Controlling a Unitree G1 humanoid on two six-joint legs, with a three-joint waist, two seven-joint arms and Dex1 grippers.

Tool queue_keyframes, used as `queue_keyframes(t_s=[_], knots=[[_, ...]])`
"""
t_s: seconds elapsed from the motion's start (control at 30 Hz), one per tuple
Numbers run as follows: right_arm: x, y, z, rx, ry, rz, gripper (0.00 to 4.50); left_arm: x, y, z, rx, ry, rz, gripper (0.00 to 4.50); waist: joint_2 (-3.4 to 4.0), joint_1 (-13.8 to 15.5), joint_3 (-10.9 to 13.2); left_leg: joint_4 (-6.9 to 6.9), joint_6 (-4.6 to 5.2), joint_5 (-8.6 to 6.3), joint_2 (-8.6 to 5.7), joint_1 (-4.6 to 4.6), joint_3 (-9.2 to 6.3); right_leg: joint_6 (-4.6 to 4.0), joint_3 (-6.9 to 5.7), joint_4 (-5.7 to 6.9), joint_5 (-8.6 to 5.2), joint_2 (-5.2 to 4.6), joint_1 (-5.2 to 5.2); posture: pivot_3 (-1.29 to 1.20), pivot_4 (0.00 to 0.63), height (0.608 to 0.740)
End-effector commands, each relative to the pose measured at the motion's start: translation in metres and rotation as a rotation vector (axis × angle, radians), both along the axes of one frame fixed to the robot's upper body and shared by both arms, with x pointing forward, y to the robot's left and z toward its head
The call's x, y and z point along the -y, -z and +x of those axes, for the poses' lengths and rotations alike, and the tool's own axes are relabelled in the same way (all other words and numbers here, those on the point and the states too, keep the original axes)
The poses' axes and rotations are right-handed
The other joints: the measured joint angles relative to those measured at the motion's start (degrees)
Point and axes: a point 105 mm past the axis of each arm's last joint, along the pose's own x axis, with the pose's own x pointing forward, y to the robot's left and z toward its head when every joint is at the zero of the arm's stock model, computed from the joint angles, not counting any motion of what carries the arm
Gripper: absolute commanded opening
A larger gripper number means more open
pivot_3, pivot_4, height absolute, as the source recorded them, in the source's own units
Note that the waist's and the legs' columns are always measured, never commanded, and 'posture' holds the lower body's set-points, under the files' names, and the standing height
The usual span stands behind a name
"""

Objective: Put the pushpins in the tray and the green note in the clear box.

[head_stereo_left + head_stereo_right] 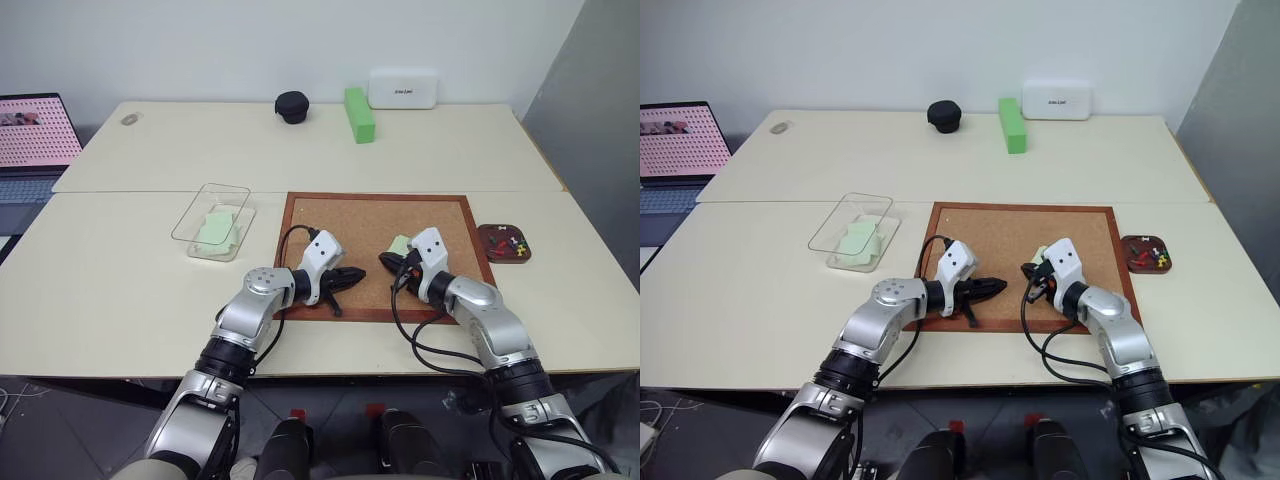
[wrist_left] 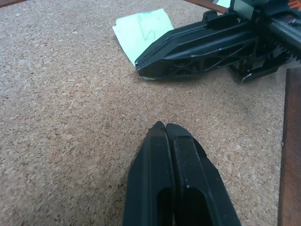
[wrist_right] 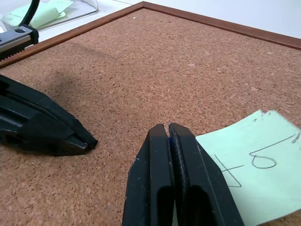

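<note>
Clear box [image 1: 213,221]: it stood on the table [image 1: 120,270] just beside the left edge of the corkboard [image 1: 375,225]. Pale green paper slips [image 1: 218,231] lay inside it.

Tray [image 1: 503,243]: it stood just beside the right edge of the corkboard. Several pushpins [image 1: 513,244] in red and other colours lay in it.

Green note [image 3: 256,165]: it lay on the corkboard, in its right half, with pen marks on its face. One corner of it was under the right gripper; whether the fingers pinched the paper or only covered it, I cannot tell.

Right gripper [image 3: 168,129]: its two black fingers were pressed together with no gap. It reached over the near right part of the corkboard and pointed toward the middle of the board, a little downward.

Left gripper [image 2: 164,127]: its fingers were also pressed together and held nothing. It hung over the near left part of the corkboard and pointed toward the right gripper, with bare cork between the two tips.

Far side of the table, beyond the corkboard: a green block [image 1: 358,114], a white case [image 1: 403,88] and a small black object [image 1: 292,106] stood there.

Laptop [image 1: 30,140]: it was open at the far left, well apart from the corkboard.
</note>
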Motion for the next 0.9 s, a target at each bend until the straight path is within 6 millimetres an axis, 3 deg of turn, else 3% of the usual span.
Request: queue_keyframes(t_s=[0.03,0.23,0.37,0.63,0.77,0.9], knots=[[0.002,-0.034,-0.006,0.11,-0.031,-0.006,0.01,-0.007,0.022,-0.006,-0.079,-0.017,0.046,0.0,-0.01,0.0,0.0,0.0,0.0,0.0,0.0,0.0,0.0,0.0,0.0,0.0,0.0,0.0,0.0,0.0,0.15,0.74],[0.006,-0.044,-0.011,0.148,-0.039,-0.044,0.01,-0.004,0.021,-0.006,-0.083,-0.02,0.027,0.0,-0.01,0.0,0.0,0.01,0.0,0.0,0.0,0.04,0.01,-0.03,0.0,-0.01,-0.03,0.0,0.02,0.0,0.15,0.74],[0.008,-0.049,-0.013,0.209,-0.066,-0.147,0.01,-0.001,0.006,0.001,-0.137,-0.069,-0.093,0.0,-0.01,0.0,0.0,0.01,0.0,0.0,0.0,0.03,0.01,-0.02,-0.01,-0.01,-0.02,0.0,0.02,0.0,0.15,0.74],[0.021,-0.024,-0.031,0.359,-0.222,-0.505,0.0,0.002,-0.044,0.007,-0.373,-0.079,-0.484,1.31,-0.12,0.0,0.1,0.01,0.0,0.0,-0.01,-0.19,-0.01,0.04,-0.07,-0.04,-0.02,0.0,-0.13,0.0,0.15,0.74],[0.027,-0.029,-0.036,0.469,-0.282,-0.588,0.0,0.001,-0.064,0.007,-0.464,-0.056,-0.637,2.06,-0.23,-0.3,0.2,0.06,0.0,0.0,-0.04,-0.4,-0.02,0.08,-0.06,-0.04,0.0,-0.02,-0.29,0.0,0.15,0.74],[0.022,-0.038,-0.041,0.547,-0.315,-0.563,0.0,0.003,-0.076,0.002,-0.544,0.016,-0.715,2.9,-0.25,-0.5,0.2,0.05,-0.01,0.01,-0.01,-0.35,-0.03,0.08,-0.07,-0.02,0.0,0.0,-0.28,0.0,0.15,0.74]])
